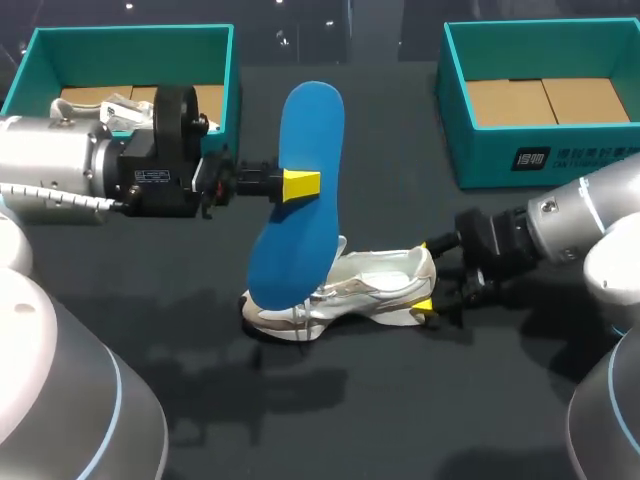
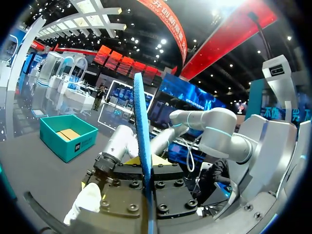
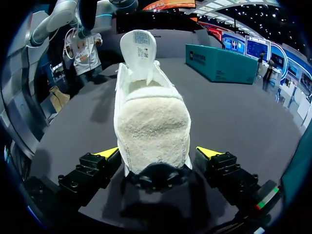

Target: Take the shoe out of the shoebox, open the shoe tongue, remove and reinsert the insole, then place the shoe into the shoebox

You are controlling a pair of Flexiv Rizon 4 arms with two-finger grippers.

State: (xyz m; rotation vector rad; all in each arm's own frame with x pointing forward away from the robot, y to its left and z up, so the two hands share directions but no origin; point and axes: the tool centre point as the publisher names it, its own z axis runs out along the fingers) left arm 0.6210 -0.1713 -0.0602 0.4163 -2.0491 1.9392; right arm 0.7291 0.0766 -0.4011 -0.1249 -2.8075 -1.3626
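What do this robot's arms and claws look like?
The left arm and right arm are silver-white tubes with blue rings. A ribbed pale cable runs along the left one. The black left claw and right claw have bright yellow tips.

The shoe (image 3: pixel 152 122) stands heel-first between parted fingers (image 3: pixel 108 153).

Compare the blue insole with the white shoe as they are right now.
The insole is blue and flat; the shoe is white and bulky. The insole is held upright by the shut left gripper; the shoe rests on the table, its heel between the right gripper's open fingers. Neither is in a shoebox.
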